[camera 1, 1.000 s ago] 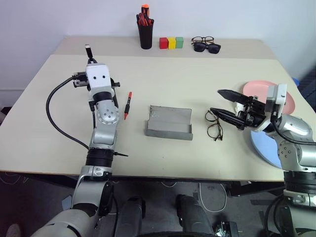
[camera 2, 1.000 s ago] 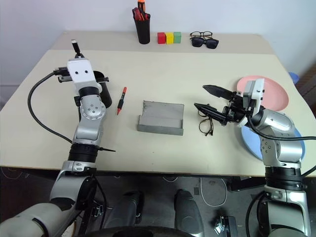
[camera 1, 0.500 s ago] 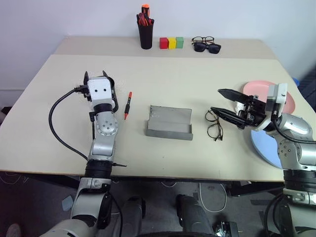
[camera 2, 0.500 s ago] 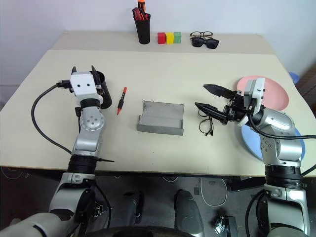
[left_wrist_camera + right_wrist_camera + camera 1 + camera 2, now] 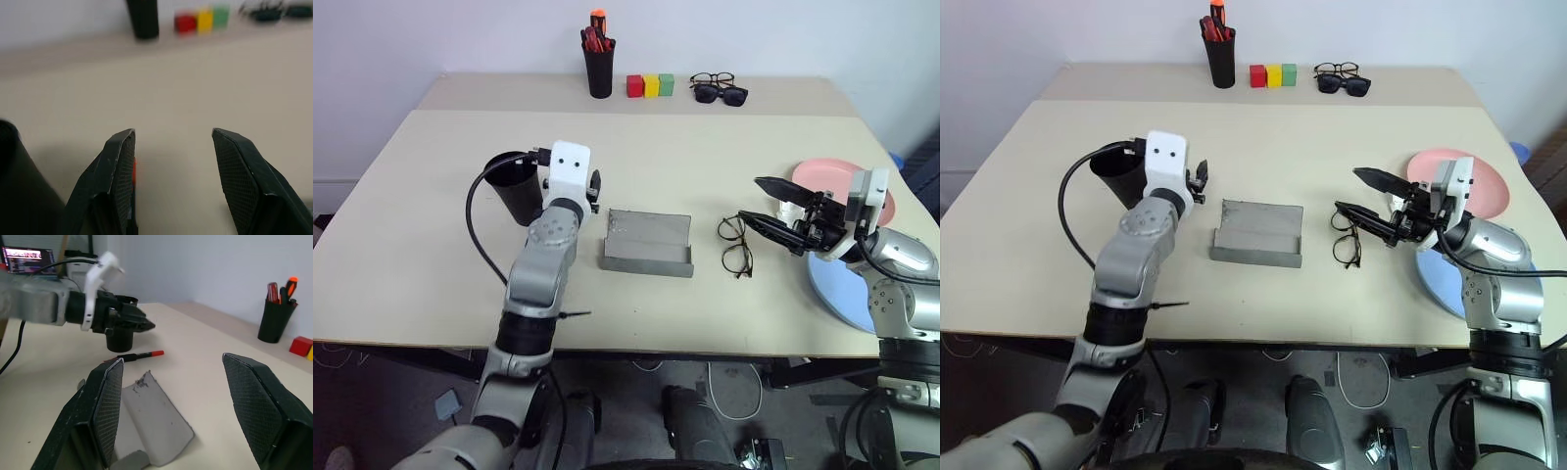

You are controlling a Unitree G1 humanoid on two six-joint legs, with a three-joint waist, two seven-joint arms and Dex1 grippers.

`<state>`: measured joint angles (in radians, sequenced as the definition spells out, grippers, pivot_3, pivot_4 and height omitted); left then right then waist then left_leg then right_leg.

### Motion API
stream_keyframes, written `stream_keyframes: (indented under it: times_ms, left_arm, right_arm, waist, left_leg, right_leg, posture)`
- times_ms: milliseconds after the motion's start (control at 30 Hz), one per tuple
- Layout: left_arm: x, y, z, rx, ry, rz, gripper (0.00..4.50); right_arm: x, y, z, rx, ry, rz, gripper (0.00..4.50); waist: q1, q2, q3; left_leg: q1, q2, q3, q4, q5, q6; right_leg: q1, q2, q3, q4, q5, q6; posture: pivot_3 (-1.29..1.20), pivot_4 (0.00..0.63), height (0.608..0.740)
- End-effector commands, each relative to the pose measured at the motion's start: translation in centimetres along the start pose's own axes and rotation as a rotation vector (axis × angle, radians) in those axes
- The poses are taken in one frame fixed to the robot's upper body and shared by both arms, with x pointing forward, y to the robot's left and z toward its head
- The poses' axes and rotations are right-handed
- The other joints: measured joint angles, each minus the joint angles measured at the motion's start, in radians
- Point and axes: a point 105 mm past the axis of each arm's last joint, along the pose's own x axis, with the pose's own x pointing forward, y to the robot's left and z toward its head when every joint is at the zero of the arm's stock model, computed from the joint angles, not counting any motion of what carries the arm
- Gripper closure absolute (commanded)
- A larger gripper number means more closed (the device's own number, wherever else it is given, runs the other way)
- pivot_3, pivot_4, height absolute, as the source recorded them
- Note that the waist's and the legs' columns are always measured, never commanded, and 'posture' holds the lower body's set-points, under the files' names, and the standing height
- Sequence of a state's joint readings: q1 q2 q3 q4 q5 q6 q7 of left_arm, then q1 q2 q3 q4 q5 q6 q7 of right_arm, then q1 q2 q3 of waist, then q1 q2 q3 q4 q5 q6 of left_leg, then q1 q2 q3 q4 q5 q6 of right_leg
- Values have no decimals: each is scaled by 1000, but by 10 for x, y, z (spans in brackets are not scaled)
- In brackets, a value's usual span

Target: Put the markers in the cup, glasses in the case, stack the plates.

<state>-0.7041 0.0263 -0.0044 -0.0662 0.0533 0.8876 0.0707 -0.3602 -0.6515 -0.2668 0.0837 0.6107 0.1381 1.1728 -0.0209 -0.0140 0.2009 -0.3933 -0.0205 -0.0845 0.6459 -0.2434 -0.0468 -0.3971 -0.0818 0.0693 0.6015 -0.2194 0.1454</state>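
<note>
Two plates [image 5: 832,186], one cup [image 5: 516,186], one case [image 5: 648,244]

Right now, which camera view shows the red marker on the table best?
The right wrist view: the red marker lies in plain sight along its whole length on the table, in front of the black cup. The left wrist view gives a red sliver beside one finger. In both eye views the left arm covers it.
</note>
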Motion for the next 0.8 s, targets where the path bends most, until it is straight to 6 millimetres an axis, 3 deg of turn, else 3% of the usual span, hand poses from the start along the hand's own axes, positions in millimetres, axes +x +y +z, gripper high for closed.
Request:
stream_keyframes:
  times_ms: [33, 233, 800]
  left_arm:
    - [8, 10, -10, -45, 114, 80, 1984]
    - [22, 10, -25, -139, 277, 119, 1984]
    - [37, 11, -35, -304, 458, 171, 1984]
  right_arm:
    - [-6, -2, 12, -60, -17, -25, 1204]
    - [-10, -2, 12, -64, -9, -46, 1204]
    - [-16, -2, 14, -75, -8, -87, 1204]
  waist:
    - [0, 0, 0]
    - [4, 0, 0]
    - [4, 0, 0]
  left_leg:
    - [0, 0, 0, 0, 0, 0]
    - [0, 0, 0, 0, 0, 0]
    - [-1, 0, 0, -1, 0, -1]
  right_leg:
    - [0, 0, 0, 0, 0, 0]
    - [0, 0, 0, 0, 0, 0]
    - [-1, 0, 0, -1, 0, 1]
  posture:
    - [0, 150, 740]
    - [0, 150, 740]
    - [0, 150, 740]
